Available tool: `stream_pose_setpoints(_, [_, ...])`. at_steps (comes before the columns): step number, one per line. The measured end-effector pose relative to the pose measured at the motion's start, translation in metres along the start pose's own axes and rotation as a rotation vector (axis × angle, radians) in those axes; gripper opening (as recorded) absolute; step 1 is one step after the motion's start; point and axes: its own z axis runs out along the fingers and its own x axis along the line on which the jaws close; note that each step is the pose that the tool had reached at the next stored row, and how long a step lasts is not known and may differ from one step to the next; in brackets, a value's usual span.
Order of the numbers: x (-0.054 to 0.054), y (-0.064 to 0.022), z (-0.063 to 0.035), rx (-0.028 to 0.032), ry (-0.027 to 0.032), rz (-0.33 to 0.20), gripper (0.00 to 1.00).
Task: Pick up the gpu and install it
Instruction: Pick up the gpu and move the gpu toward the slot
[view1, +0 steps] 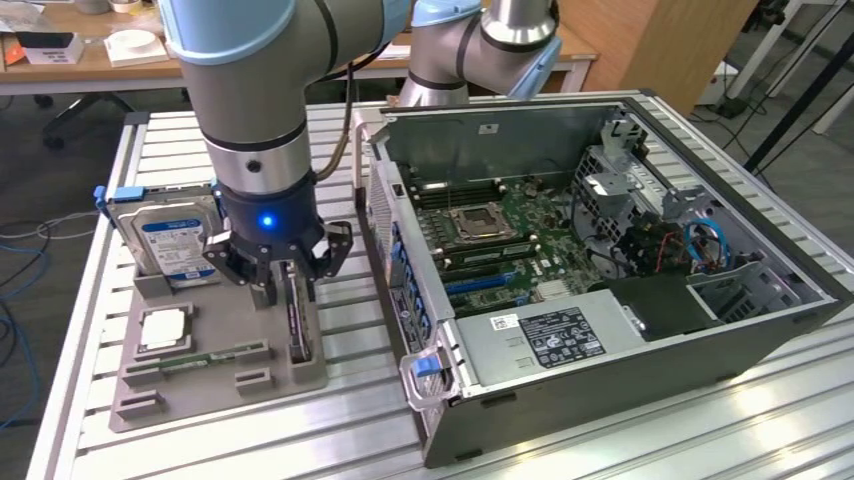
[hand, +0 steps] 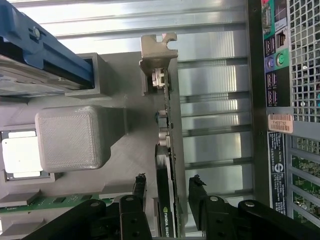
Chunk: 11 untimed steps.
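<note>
The gpu (view1: 299, 325) is a thin dark card standing on edge in a slot of the grey tray (view1: 214, 390), left of the computer case. In the wrist view the gpu (hand: 164, 200) shows its silver bracket (hand: 158, 50) at the far end. My gripper (view1: 287, 288) hangs directly over the card's middle. It is open, with one black finger (hand: 140, 187) on each side of the card and a gap between finger and card on both sides. Nothing is held in the gripper (hand: 168, 186).
A silver hard drive (view1: 174, 240) with a blue label stands at the tray's back. A processor (view1: 163, 328) and a green memory stick (view1: 200, 357) lie in the tray. The open computer case (view1: 587, 260) with its motherboard lies to the exterior view's right, close to the tray.
</note>
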Motion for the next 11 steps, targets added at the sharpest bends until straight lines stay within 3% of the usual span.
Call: stream_pose_setpoints(11, [-0.0001,0.0,0.0002,0.0009,-0.0003,0.0,0.47])
